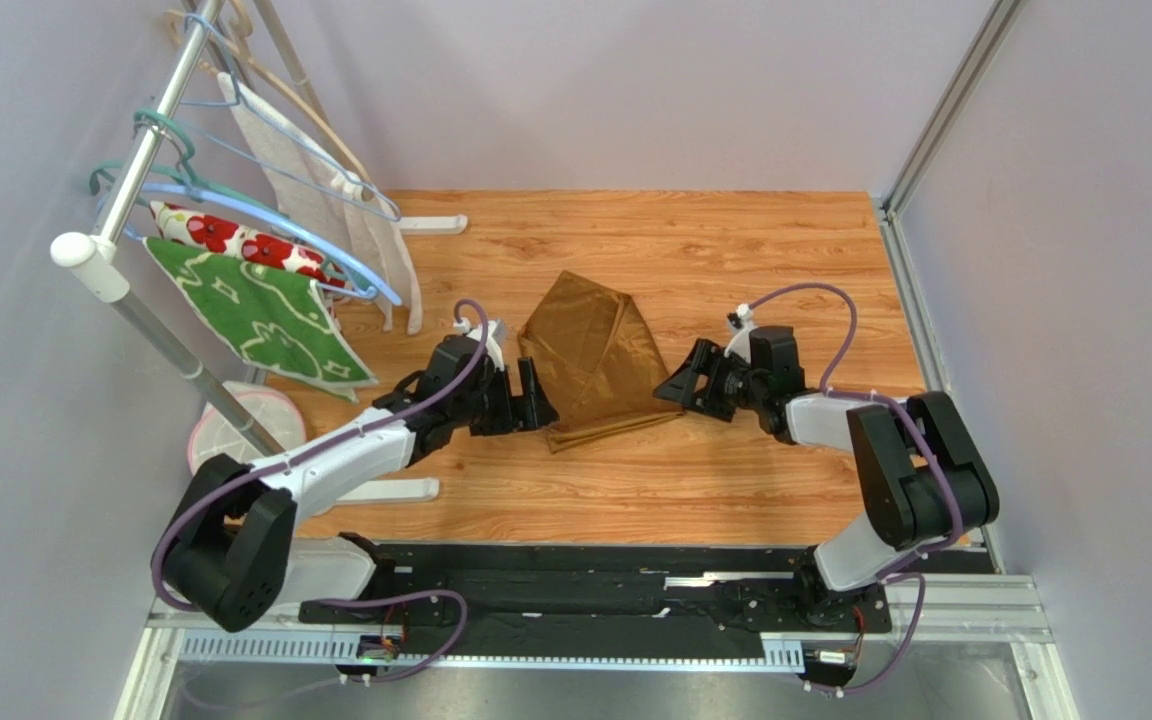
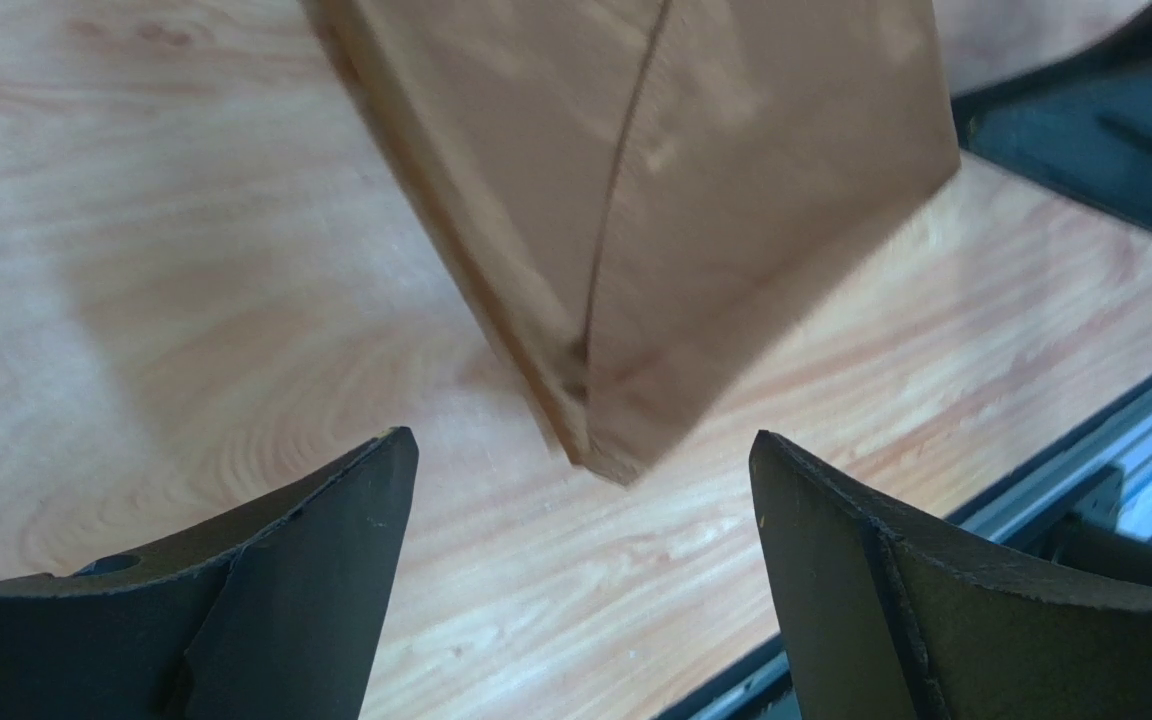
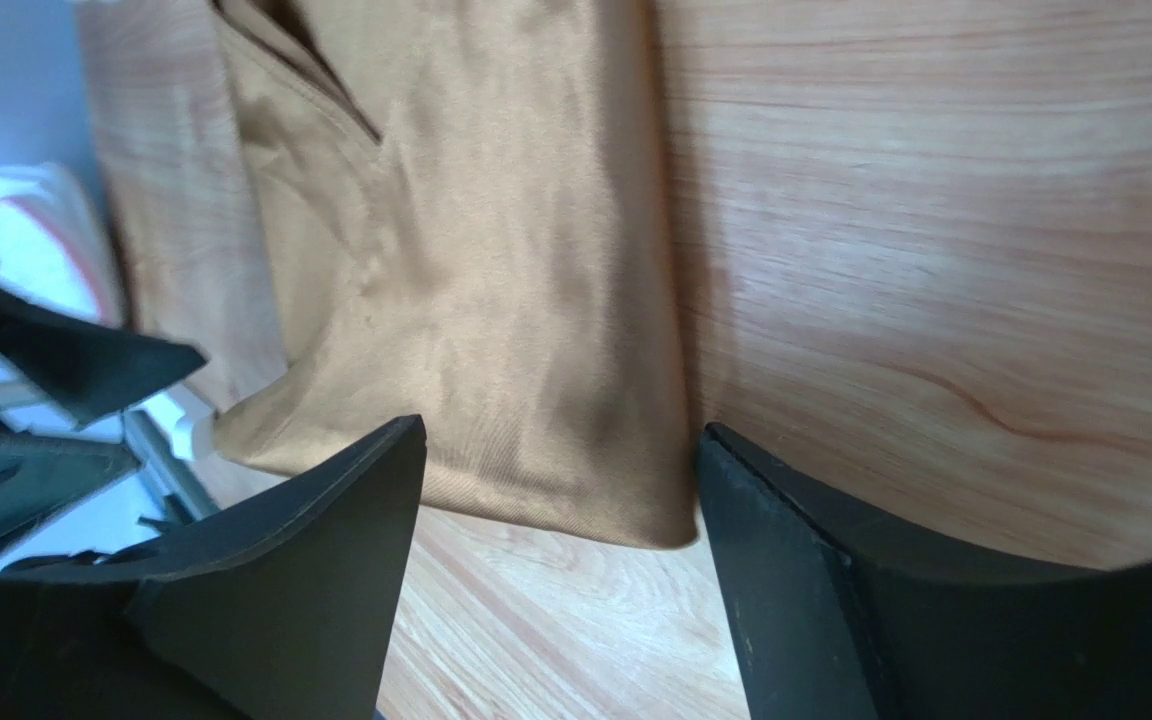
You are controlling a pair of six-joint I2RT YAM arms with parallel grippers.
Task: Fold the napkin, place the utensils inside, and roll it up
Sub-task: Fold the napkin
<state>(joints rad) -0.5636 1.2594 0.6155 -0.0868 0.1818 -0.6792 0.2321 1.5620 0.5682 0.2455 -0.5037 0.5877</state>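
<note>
The golden-brown napkin (image 1: 593,360) lies folded in layers on the wooden table, between my two grippers. My left gripper (image 1: 542,402) is open and empty at the napkin's near left corner; in the left wrist view the folded corner (image 2: 612,450) lies just ahead of the spread fingers (image 2: 312,555). My right gripper (image 1: 672,384) is open and empty at the napkin's near right corner; in the right wrist view the cloth's edge (image 3: 537,480) lies ahead of the fingers (image 3: 312,555). No utensils are in view.
A metal rack (image 1: 132,195) at the left holds hangers, a green leaf-patterned cloth (image 1: 259,315) and a white cloth with red flowers (image 1: 229,237). A white round object (image 1: 244,425) sits under it. Grey walls enclose the table (image 1: 717,240); a black rail runs along its near edge.
</note>
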